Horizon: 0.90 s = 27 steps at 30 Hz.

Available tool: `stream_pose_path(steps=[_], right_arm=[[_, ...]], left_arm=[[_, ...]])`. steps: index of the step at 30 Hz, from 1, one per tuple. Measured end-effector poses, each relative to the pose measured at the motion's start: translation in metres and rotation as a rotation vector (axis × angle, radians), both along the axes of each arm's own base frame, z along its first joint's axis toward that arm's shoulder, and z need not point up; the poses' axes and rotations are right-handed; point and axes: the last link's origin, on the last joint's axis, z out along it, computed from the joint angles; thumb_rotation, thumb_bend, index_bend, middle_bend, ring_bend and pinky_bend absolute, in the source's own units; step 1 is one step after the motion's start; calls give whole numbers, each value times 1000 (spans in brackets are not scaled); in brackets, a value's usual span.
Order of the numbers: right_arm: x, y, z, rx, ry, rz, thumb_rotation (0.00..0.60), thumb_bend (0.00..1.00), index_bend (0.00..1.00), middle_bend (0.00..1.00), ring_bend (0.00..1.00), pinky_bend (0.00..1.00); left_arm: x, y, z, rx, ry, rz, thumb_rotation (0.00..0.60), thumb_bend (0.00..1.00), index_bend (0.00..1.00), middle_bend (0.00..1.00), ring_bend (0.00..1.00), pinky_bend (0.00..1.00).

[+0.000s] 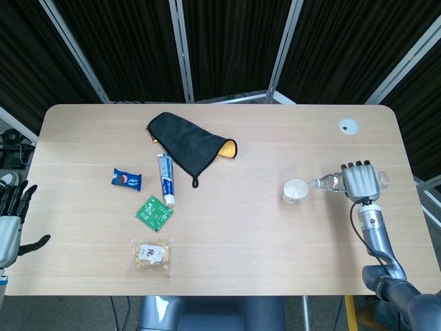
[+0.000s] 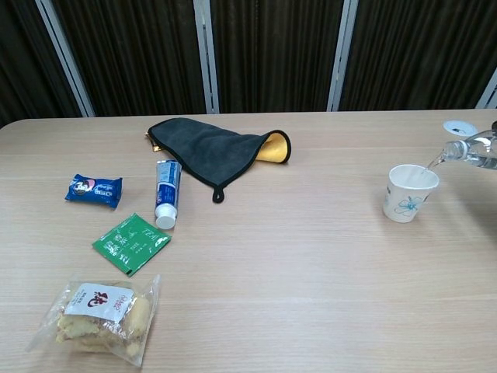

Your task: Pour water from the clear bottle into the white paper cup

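My right hand (image 1: 361, 181) grips the clear bottle (image 1: 329, 183), which lies nearly level with its neck pointing left over the white paper cup (image 1: 295, 190). In the chest view the bottle's mouth (image 2: 458, 149) hangs just above and to the right of the cup (image 2: 408, 193), and a thin stream of water runs from it into the cup. The cup stands upright on the table and bears a blue pattern. My left hand (image 1: 9, 223) hovers off the table's left edge, fingers spread, holding nothing.
A white cable-hole cover is set in the table at the back right. On the table's left half lie a dark cloth (image 1: 189, 144), a toothpaste tube (image 1: 165, 178), a blue snack packet (image 1: 127, 179), a green sachet (image 1: 154, 212) and a bagged pastry (image 1: 151, 256).
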Motion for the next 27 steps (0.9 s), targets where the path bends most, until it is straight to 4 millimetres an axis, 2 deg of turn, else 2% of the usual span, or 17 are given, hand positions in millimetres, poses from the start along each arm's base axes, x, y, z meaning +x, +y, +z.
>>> stream_pose_path(steps=[19, 27], right_arm=[[-4, 1, 5, -7, 15, -2, 600, 659, 527, 636, 594, 453], [-3, 1, 4, -14, -43, -13, 600, 659, 527, 636, 593, 453]], left_arm=[[1, -1, -1, -4, 1, 1, 600, 7, 0, 0, 0, 0], [0, 0, -1, -5, 2, 3, 600, 6, 0, 0, 0, 0]])
